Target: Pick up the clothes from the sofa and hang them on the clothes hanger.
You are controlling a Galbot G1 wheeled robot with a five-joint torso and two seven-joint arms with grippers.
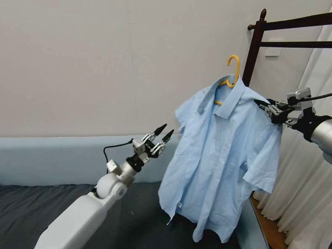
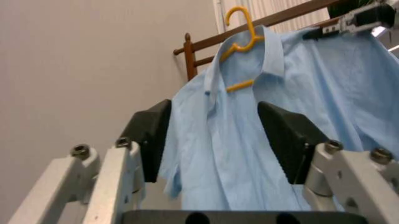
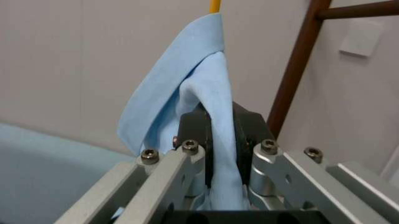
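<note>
Head view: a light blue shirt is seen draped on a yellow hanger, held up in the air just beside the dark wooden rack, above the end of the sofa. The hanger's hook appears to be free of any rail, so hanging is judged not yet done. The right gripper is clamped on the shoulder cloth. The left gripper is raised near the shirt's other side, jaws spread, nothing touched.

Left wrist view: the left gripper is shown with its pads wide apart and empty. The shirt and hanger are framed beyond them, with the right gripper at the far shoulder.

Right wrist view: the right gripper is closed on a bunched fold of shirt, with the rack post close behind.

Handling: the cloth is judged thin, light and limp. It will sag and swing, and may slide off the hanger's arms. A pinch at the shoulder seam or collar, where layers are doubled, is judged safest. The stiff hanger neck is the better hold for hooking.
</note>
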